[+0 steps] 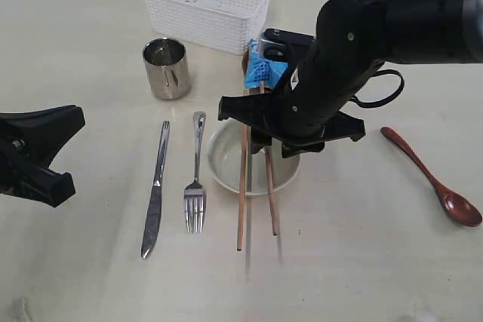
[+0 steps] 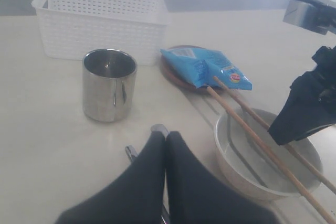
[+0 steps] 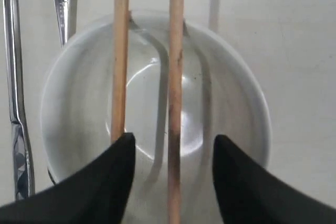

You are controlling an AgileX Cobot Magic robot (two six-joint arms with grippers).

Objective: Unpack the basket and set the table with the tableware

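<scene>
Now | right end effector point(image 3: 173, 138): spread apart above chopsticks point(image 3: 121, 51) on bowl point(image 3: 233, 90) | left end effector point(image 2: 166, 135): together, empty

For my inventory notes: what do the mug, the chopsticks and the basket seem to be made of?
The mug looks like polished steel: its wall mirrors the surroundings. The chopsticks look wooden, perhaps bamboo: matte light brown. The basket seems moulded white plastic: uniform perforated lattice walls.

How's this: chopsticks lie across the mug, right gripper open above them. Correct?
Wrong on the mug. The chopsticks lie across the bowl, as the right wrist view shows; the mug stands apart. The right gripper is open above them.
</scene>
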